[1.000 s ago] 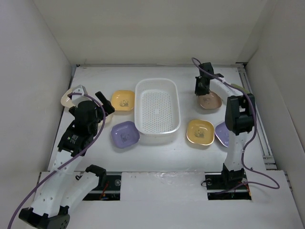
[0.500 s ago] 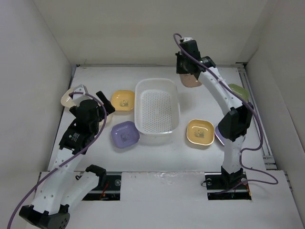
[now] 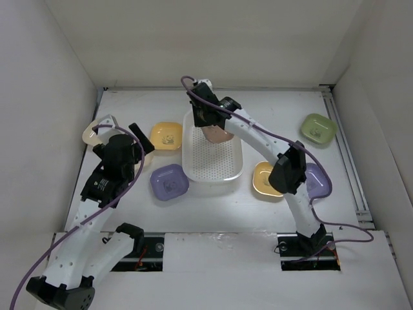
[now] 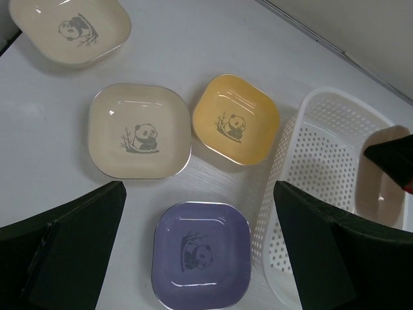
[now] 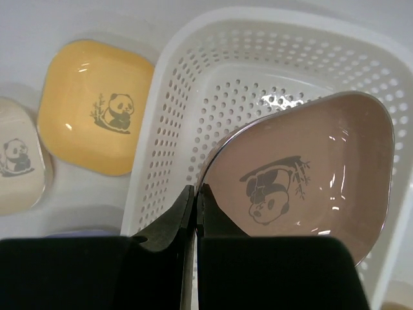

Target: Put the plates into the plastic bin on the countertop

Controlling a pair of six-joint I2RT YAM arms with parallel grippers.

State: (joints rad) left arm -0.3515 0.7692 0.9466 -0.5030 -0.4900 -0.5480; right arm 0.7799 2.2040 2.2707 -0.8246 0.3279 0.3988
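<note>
The right gripper (image 5: pixel 193 201) is pinching the rim of the tan plate (image 5: pixel 303 174), its jaws closed tight on the thin edge. It is holding the plate tilted over the upper end of the plastic bin (image 5: pixel 271 16), at the centre of the top view. In the right wrist view the plate is spreading up and to the right of the fingertips, above the perforated floor.

The plate is showing as a glossy rounded square with a pale rim and a grey panda-and-bamboo print at its centre.

The left gripper (image 4: pixel 199 194) is hanging wide open and holding nothing, above a lavender plate (image 4: pixel 201 255), a yellow plate (image 4: pixel 235 119) and a cream plate (image 4: pixel 141 131). All three are lying on the countertop (image 4: pixel 193 39) left of the bin and carrying the same panda print.
</note>
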